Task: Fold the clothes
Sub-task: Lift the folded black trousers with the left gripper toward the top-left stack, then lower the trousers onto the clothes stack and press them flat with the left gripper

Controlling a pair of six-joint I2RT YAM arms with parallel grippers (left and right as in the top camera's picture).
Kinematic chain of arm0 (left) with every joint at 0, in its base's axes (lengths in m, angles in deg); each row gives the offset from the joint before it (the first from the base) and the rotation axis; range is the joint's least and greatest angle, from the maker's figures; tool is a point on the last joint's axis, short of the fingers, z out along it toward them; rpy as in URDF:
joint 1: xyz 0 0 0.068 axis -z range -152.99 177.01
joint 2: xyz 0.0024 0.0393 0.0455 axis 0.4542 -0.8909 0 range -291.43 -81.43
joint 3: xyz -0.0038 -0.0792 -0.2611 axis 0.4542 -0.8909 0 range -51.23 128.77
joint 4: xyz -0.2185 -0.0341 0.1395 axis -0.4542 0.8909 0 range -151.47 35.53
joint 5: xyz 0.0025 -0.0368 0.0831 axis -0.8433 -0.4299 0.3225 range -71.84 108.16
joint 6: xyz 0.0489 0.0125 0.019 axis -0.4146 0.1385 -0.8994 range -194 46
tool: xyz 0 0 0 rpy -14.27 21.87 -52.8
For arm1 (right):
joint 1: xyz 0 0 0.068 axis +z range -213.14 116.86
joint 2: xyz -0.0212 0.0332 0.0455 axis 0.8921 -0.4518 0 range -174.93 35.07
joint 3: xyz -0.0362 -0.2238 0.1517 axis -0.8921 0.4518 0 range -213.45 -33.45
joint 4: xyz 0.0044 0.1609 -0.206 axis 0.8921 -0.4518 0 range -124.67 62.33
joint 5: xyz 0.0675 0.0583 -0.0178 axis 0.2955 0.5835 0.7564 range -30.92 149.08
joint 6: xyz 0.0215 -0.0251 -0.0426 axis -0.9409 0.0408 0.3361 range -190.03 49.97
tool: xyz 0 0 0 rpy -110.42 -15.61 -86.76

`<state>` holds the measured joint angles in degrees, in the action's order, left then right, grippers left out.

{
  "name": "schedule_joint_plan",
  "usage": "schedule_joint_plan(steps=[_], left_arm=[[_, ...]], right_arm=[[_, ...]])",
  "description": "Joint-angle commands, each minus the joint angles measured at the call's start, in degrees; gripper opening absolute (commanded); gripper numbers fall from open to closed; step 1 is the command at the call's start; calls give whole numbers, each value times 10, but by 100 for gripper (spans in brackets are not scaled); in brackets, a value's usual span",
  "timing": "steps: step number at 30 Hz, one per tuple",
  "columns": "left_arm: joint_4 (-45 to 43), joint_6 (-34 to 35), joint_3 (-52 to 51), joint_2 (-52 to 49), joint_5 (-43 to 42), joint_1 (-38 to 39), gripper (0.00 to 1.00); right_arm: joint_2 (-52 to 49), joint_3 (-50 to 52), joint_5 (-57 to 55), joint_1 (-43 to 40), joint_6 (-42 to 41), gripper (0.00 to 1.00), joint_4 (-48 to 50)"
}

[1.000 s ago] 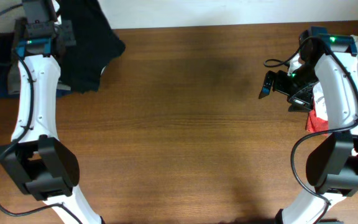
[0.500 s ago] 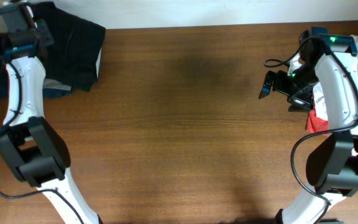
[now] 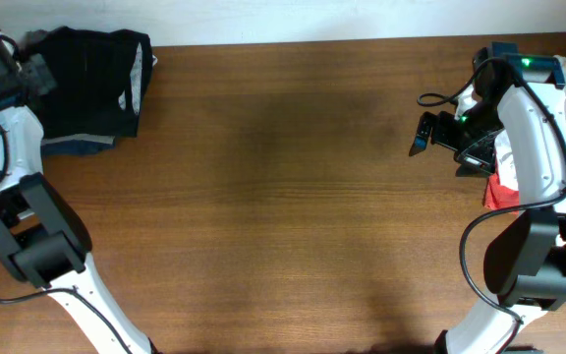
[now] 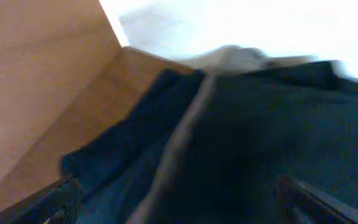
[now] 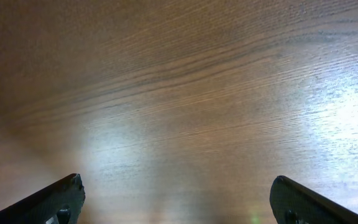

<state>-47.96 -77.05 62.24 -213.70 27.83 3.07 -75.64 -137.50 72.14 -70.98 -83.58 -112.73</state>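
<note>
Black garment [image 3: 91, 74]: lying crumpled at the far left corner of the tabletop [image 3: 283, 197]; overlapping a blue garment [image 3: 67, 146]
Left gripper [image 4: 178, 186]: hovering over that dark pile; fingers standing wide apart, gripping nothing
Right gripper [image 5: 176, 183]: hanging above bare wood near the right edge; fingers spreading wide, empty
Red cloth [image 3: 499, 189]: lying at the right edge

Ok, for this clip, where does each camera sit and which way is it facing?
Overhead: fixed above, looking straight down on the table; left arm and right arm both show.
Left wrist: at the table's far-left corner, facing the dark clothes, blurred; left gripper fingertips in the lower corners.
Right wrist: facing down on bare wood; right gripper fingertips in the lower corners, apart.
Shared: overhead and left wrist both show the dark clothes; overhead and right wrist the table.
</note>
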Motion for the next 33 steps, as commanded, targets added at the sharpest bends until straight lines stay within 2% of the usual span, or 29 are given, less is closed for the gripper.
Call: schedule_joint_plan(steps=[1, 2, 3, 6, 8, 10, 11, 12, 13, 15, 17, 19, 20, 21, 24, 32, 33], left_arm=[[25, -9, 12, 87, -202, 6, 29], [24, -9, 12, 84, -204, 7, 10], [29, -9, 12, 75, -204, 6, 1], [15, -10, 12, 25, -172, 5, 1], [-10, -44, 12, -21, -167, 2, 0], [-32, -44, 12, -63, -120, -8, 1], [-39, -44, 12, -84, -66, -20, 3], [-39, -44, 12, -89, -55, -30, 22], [-44, -45, 12, -90, -55, -39, 25], [-37, -64, 17, -87, -55, -49, 24], [-12, -60, 40, -50, -79, -42, 25], [-11, -30, 58, 2, -164, -31, 27], [-5, -28, 65, 24, -214, -26, 32], [25, -28, 67, 51, -258, -13, 32], [99, -28, 62, 46, -284, 19, 32], [186, -29, 55, -96, -283, 95, 31], [197, -32, 55, -101, -283, 95, 22]], right_arm=[[6, -9, 4, 4, 0, 99, 0], [6, -9, 4, 4, 0, 99, 0], [6, -9, 4, 4, 0, 99, 0], [6, -9, 4, 4, 0, 99, 0], [6, -9, 4, 4, 0, 99, 0], [6, -9, 4, 4, 0, 99, 0], [6, -9, 4, 4, 0, 99, 0], [6, -9, 4, 4, 0, 99, 0], [6, -9, 4, 4, 0, 99, 0], [6, -9, 4, 4, 0, 99, 0], [6, -9, 4, 3, 0, 99, 0], [6, -9, 4, 4, 0, 98, 0], [6, -9, 4, 4, 0, 98, 0], [6, -9, 4, 4, 0, 99, 0], [6, -9, 4, 3, 0, 99, 0], [6, -9, 4, 4, 0, 99, 0], [6, -9, 4, 3, 0, 99, 0]])
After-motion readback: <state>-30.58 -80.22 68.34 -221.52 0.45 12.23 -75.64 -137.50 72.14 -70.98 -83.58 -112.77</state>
